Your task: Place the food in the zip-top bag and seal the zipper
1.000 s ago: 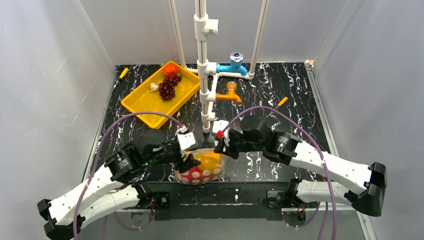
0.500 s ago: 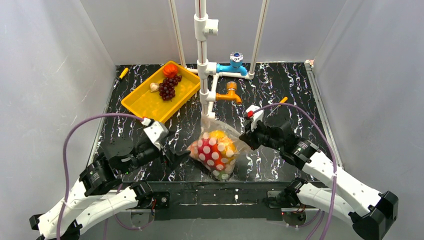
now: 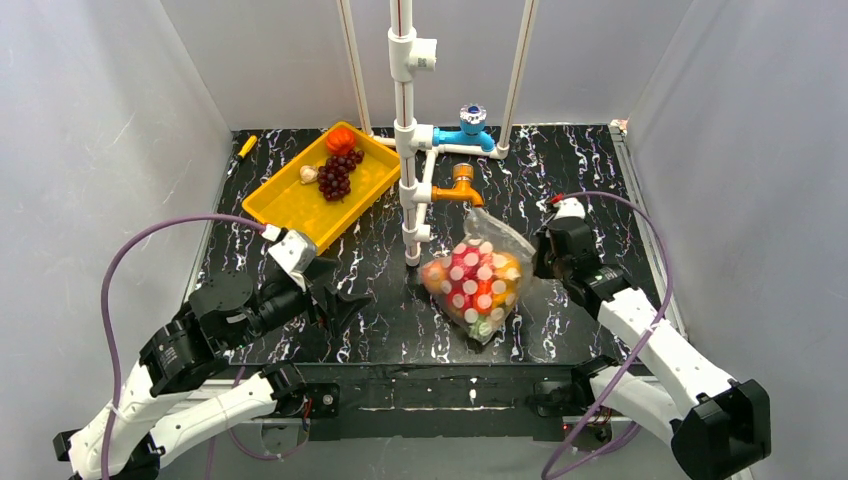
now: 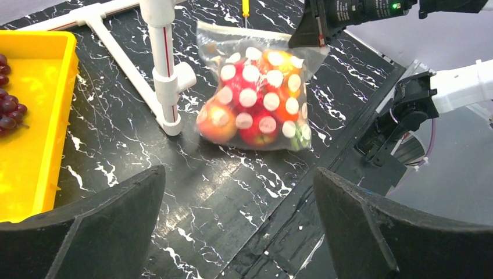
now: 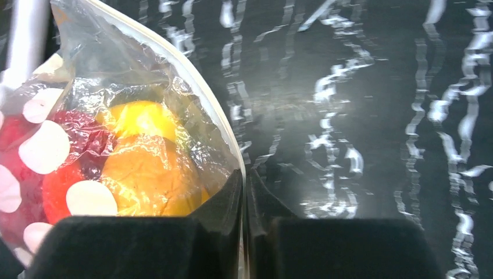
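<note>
The zip-top bag, clear with white dots, lies on the black table right of centre, full of food in red, orange and yellow. My right gripper is shut on the zipper, the pale strip at the bag's right-hand edge, which is pinched between its jaws. My left gripper hangs open and empty to the left, well apart from the bag. More food sits in the yellow tray: dark purple grapes, a red-orange piece and a small white piece.
A white pipe stand rises mid-table just left of the bag, with a blue tap and an orange tap. Small yellow-handled tools lie at back left and by the right arm. Grey walls enclose three sides.
The left gripper let go of the bag, opened wide and drew back to the left. The right gripper, still shut, carried the bag from the near edge rightward and farther back.
</note>
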